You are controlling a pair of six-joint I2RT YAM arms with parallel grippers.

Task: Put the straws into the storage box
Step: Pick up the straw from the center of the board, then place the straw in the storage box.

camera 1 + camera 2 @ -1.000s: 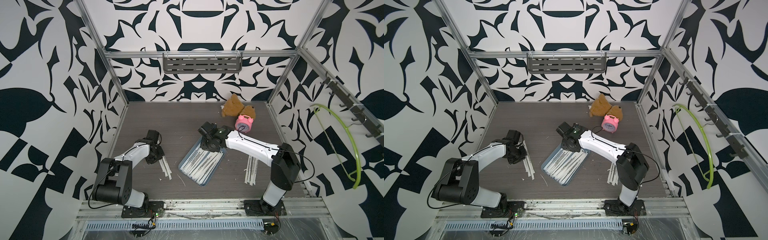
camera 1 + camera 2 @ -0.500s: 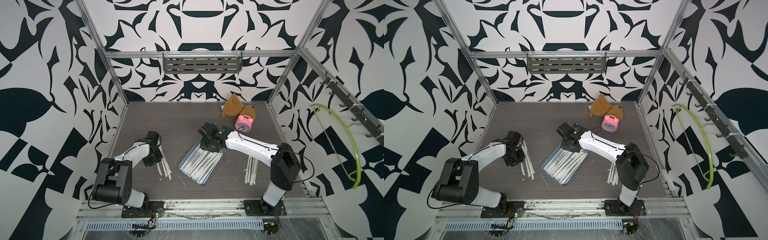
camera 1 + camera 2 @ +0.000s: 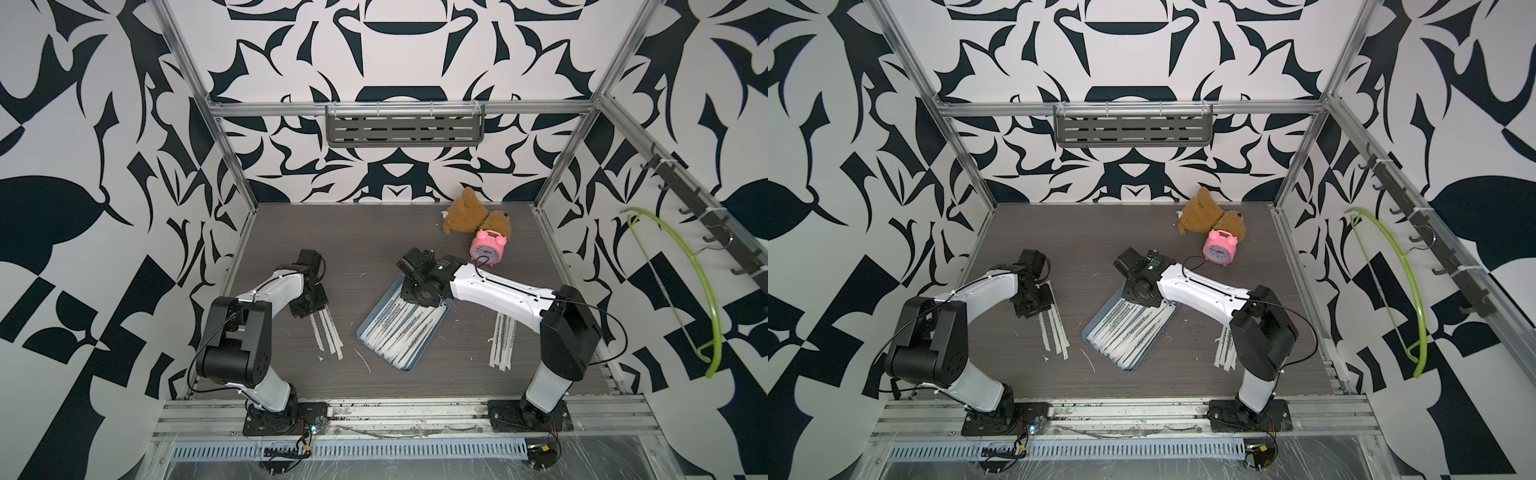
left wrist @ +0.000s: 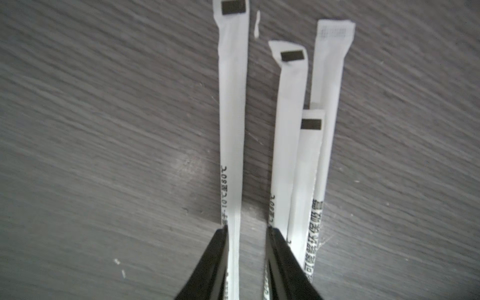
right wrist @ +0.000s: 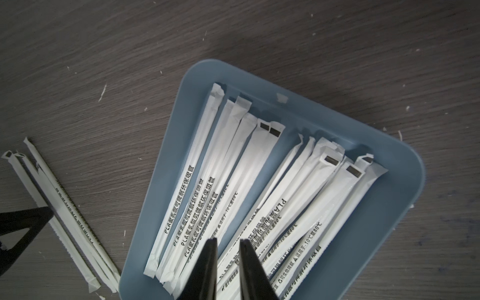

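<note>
Grey tabletop (image 3: 374,232) carried loose straws (image 4: 232,117); your left hand (image 4: 247,228) stood slightly spread astride one, your right hand (image 5: 228,240) slightly spread above the storage box (image 5: 389,233).

The straws (image 5: 233,166) are wrapped in white paper printed with black characters. The storage box (image 5: 389,207) is coloured blue-grey. The counter (image 3: 374,232) is finished in dark grey wood grain. The walls (image 3: 399,54) are covered in a black-and-white pattern.
</note>
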